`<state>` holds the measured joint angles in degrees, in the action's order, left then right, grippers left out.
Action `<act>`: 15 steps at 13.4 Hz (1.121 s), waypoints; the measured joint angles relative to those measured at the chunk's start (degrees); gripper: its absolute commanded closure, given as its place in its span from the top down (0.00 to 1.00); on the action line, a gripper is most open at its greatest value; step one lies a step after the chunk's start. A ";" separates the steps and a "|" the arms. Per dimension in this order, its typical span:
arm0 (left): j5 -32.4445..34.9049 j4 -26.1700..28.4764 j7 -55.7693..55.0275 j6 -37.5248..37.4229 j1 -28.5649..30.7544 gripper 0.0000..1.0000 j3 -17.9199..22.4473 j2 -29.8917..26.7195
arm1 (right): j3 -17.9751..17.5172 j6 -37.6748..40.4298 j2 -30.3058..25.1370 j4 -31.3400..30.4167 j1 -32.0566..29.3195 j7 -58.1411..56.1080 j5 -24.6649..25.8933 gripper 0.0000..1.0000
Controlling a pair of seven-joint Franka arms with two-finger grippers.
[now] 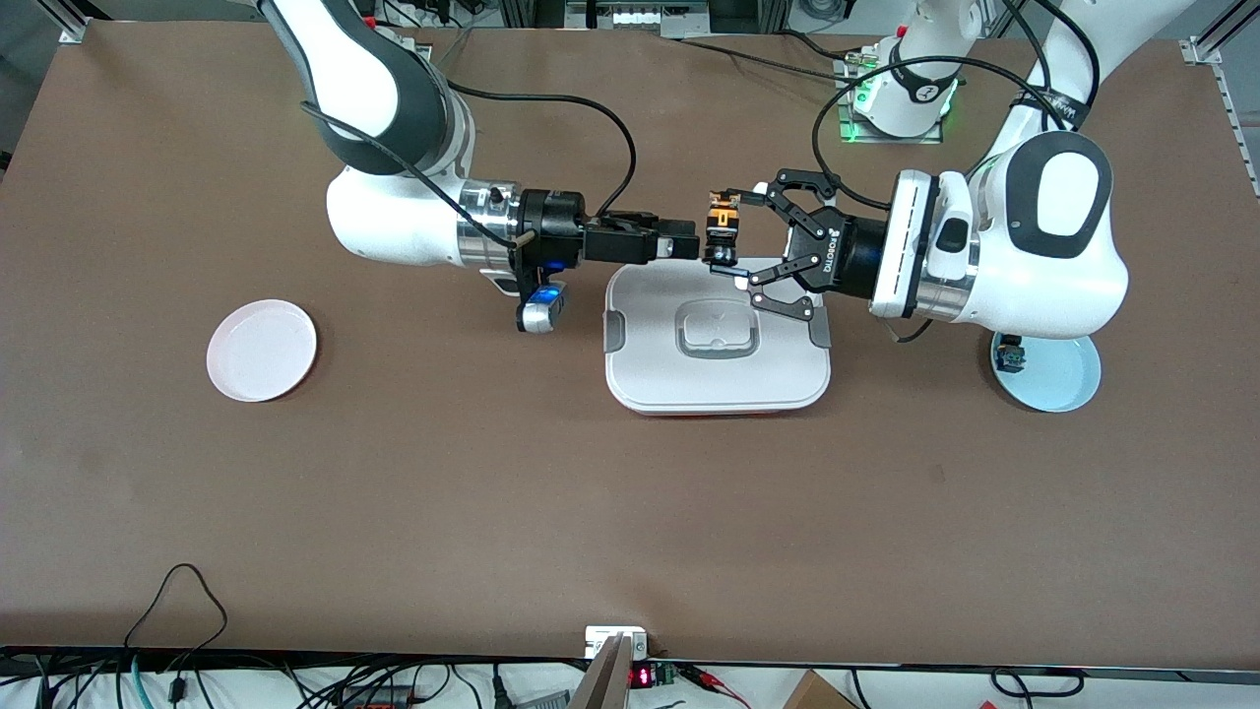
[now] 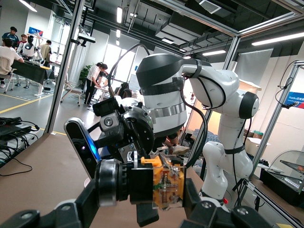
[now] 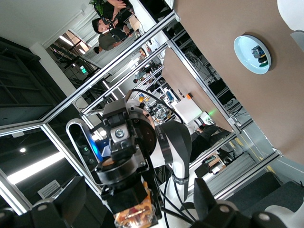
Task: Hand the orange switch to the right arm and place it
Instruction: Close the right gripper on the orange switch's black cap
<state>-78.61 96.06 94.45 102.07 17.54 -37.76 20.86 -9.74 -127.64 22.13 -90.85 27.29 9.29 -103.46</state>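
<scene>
The orange switch is held up in the air between the two arms, over the edge of the white lidded container that lies farthest from the front camera. It is pinched by the jaws of the left gripper, the black open-linkage claw, whose fingertips are pressed onto the switch's black and orange ends. The right gripper, slim and straight, is brought level with the switch from the right arm's end of the desk, its jaws spread wide and its tips just beside the switch; whether they touch it cannot be told. In the left wrist view the switch is seen with its orange parts facing the camera. A pale pink plate lies on the brown desk toward the right arm's end, and a light blue plate carrying a small blue-and-green switch lies toward the left arm's end, partly under the left arm.
</scene>
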 measured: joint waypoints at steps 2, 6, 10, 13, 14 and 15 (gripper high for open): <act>0.00 0.00 0.00 0.00 0.01 0.01 0.00 0.00 | -0.01 -0.05 0.12 0.67 0.08 -0.06 -0.02 1.00; 0.00 0.00 0.00 0.00 0.02 0.01 0.00 0.00 | -0.05 -2.09 0.13 1.48 1.09 -0.06 -0.68 1.00; 0.00 0.00 0.00 0.00 0.03 0.01 0.00 0.00 | -0.08 -3.13 0.15 1.50 2.32 -0.06 -1.07 1.00; 0.00 0.00 0.03 0.00 0.04 0.01 0.00 0.00 | -0.08 -3.68 0.15 1.51 2.58 -0.06 -1.38 1.00; 0.00 0.00 0.28 0.00 0.04 0.01 0.00 0.00 | -0.07 -3.69 0.15 1.51 2.59 -0.06 -1.48 0.99; 0.00 0.00 0.61 0.00 0.04 0.01 0.00 0.00 | -0.07 -3.69 0.15 1.52 2.60 -0.06 -1.76 0.99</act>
<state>-78.61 96.07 95.06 102.07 17.58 -37.77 20.86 -9.81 -131.33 22.28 -89.33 29.89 9.24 -105.22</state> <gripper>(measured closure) 0.260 0.000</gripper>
